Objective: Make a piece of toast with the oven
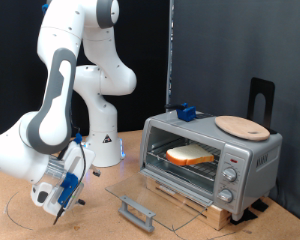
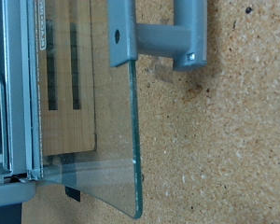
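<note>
The silver-grey toaster oven (image 1: 210, 155) stands at the exterior view's right with its glass door (image 1: 150, 196) dropped open flat. The piece of toast (image 1: 192, 155) lies on the wire rack inside. My gripper (image 1: 68, 198) hangs low at the exterior view's left, some way from the door's grey handle (image 1: 137, 212), and holds nothing that I can see. The wrist view shows the open glass door (image 2: 107, 121), its grey handle (image 2: 163, 37) and the oven's front edge (image 2: 14, 103); the fingers do not show there.
A round light wooden board (image 1: 242, 127) lies on top of the oven. The oven sits on a wooden base (image 1: 205, 207) on a cork tabletop (image 1: 260, 225). A blue object (image 1: 186, 111) sits on top of the oven, near its back edge. A black stand (image 1: 261, 100) rises at the right.
</note>
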You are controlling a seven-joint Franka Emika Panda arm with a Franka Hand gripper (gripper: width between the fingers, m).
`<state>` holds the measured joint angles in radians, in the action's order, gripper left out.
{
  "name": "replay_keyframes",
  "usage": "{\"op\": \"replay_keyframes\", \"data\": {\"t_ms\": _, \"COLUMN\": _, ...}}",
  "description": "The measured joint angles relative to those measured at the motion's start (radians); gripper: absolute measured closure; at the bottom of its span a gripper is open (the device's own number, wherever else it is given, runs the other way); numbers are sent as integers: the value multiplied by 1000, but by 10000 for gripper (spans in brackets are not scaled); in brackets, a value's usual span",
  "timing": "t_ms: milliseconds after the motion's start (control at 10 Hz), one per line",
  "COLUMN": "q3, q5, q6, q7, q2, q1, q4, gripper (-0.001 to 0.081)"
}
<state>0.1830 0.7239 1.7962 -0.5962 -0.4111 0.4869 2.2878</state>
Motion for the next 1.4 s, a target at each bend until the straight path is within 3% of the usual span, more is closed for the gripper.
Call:
{"op": "replay_keyframes", "data": {"t_ms": 600, "q3": -93, "q5": 61, "q6": 21, "q7": -6, "q2": -41, "q1": -24, "q4": 61, "gripper": 2}}
{"op": "replay_keyframes", "data": {"t_ms": 900, "q3": -136, "q5": 81, "q6": -72, "q7": -25, "q2": 0, "q1": -28, "q4": 100, "gripper": 2}}
{"op": "replay_keyframes", "data": {"t_ms": 1400, "q3": -129, "q5": 88, "q6": -257, "q7": -33, "q2": 121, "q1": 11, "q4": 132, "gripper": 2}}
